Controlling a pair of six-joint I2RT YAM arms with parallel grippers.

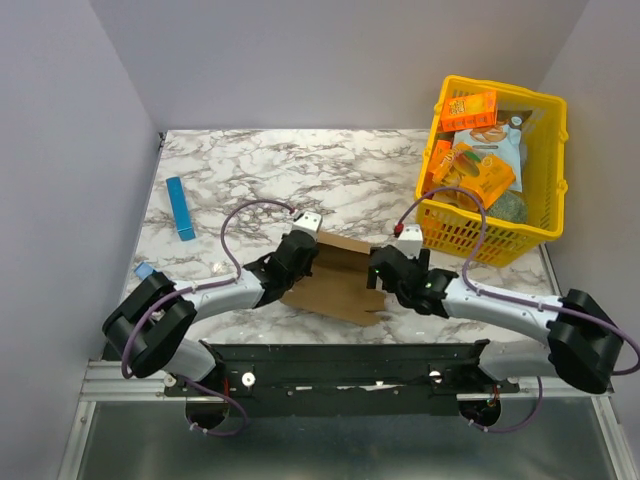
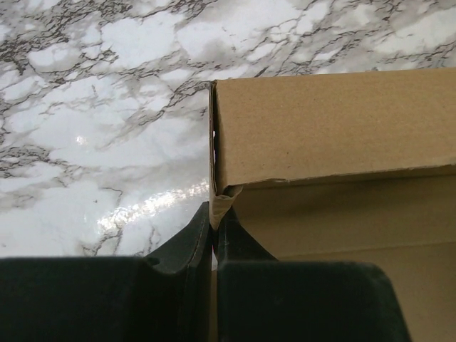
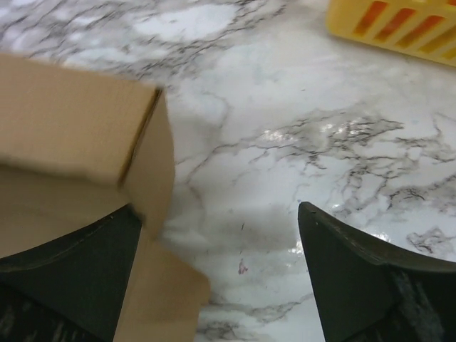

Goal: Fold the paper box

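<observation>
Clearly, left fingers (image 2: 184, 249) pinch plain paper box (image 2: 335, 128).

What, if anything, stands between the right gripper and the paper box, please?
Nothing visible does: the right gripper holds its jaws open right at the end of the paper box, over the marble table.

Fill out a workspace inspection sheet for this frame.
Surface: marble table, glossy, with glare spots.
Job's things: paper box, brown, partly folded, one wall raised, between the arms.
Clutter: yellow basket of snack packs at far right; blue bar at left.
Hands: left hand shut on the box's corner flap; right hand open, box wall beside one finger.
Cables: purple cables loop above both arms.
Surroundings: plain grey walls.
</observation>
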